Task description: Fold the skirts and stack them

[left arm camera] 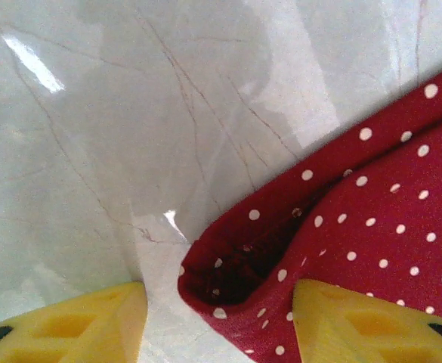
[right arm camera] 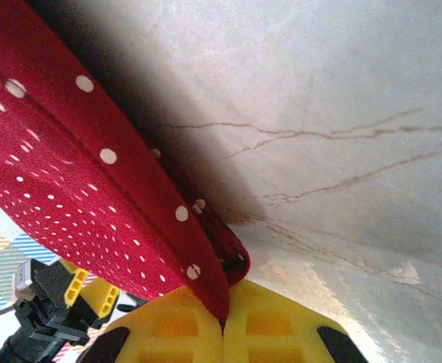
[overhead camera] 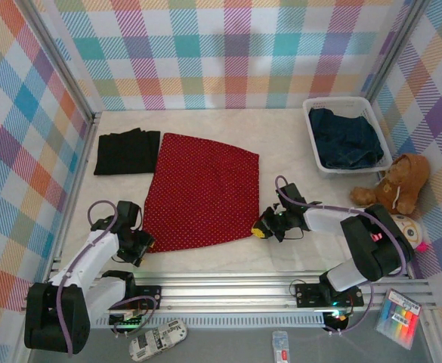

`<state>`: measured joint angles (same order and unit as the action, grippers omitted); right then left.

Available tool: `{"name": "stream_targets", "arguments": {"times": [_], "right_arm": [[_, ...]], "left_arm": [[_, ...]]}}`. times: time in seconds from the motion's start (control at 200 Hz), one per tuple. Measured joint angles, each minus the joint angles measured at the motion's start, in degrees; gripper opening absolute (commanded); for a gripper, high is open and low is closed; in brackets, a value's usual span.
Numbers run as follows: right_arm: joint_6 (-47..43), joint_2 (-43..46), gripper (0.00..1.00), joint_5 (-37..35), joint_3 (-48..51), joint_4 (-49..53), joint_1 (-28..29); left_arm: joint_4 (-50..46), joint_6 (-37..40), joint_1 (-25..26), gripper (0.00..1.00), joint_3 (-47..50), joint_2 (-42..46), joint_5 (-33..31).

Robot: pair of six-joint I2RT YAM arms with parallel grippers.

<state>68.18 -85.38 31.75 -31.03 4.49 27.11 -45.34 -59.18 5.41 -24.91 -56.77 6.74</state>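
The red skirt (overhead camera: pixel 202 189) with white dots lies spread flat in the middle of the surface (overhead camera: pixel 281 136), its hem toward the arms, so that both near corners can be taken at once.

The right fingers (overhead camera: pixel 260 229) sit at the near right corner. From the right wrist they are pressed together (right arm camera: pixel 205 325) with the hem edge pinched between them, and the cloth (right arm camera: pixel 92 189) rises off the surface from that grip.

The left fingers (overhead camera: pixel 145 243) are at the near left corner. From the left wrist they stand apart, 1 finger (left arm camera: pixel 77 325) on bare surface and the other (left arm camera: pixel 357 318) over the cloth, with the folded corner (left arm camera: pixel 236 265) lying between them and not yet pinched. They probably straddle the corner this way so that closing catches both layers.

With 2 corners held, the near edge could be carried toward the far edge for the first fold.

The black skirt (overhead camera: pixel 126 151) lies already folded at the far left, touching the red one's far left corner, a likely base for the stack. The denim skirts (overhead camera: pixel 347 136) wait in the white basket (overhead camera: pixel 334 100) at the far right, beside a teddy bear (overhead camera: pixel 398 181).
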Motion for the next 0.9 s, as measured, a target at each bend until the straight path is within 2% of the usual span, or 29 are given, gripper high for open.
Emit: {"name": "stream_targets", "arguments": {"times": [0.085, 0.18, 0.38, 0.565, 0.65, 0.77, 0.9], "right_arm": [[0.0, 0.5, 0.0, 0.0, 0.3, -0.2, 0.0], [0.0, 0.7, 0.0, 0.0, 0.3, -0.3, 0.0], [0.0, 4.7, 0.0, -2.0, 0.5, 0.2, 0.3], [-1.6, 17.7, 0.0, -7.2, 0.1, 3.1, 0.4], [-1.5, 20.0, 0.0, -7.8, 0.4, 4.0, 0.4], [-3.1, 20.3, 0.0, -9.9, 0.2, 6.6, 0.3], [-7.4, 19.9, 0.0, -13.0, -5.5, 9.3, -1.1]], "left_arm": [[-1.4, -1.0, -0.1, 0.15, -0.3, -1.1, -0.7], [-1.5, -0.9, -0.2, 0.0, -0.6, -1.4, -0.9], [0.4, -0.4, -0.2, 0.0, -1.1, 1.9, -1.2], [-6.2, 0.9, -0.2, 0.0, -7.0, 12.7, -2.4], [-9.0, 1.6, -0.2, 0.0, -9.9, 14.6, -2.4], [-12.0, 3.8, -0.2, 0.0, -16.7, 10.5, -3.2], [-11.2, 8.3, -0.2, 0.0, -30.3, 0.6, -4.8]]}}
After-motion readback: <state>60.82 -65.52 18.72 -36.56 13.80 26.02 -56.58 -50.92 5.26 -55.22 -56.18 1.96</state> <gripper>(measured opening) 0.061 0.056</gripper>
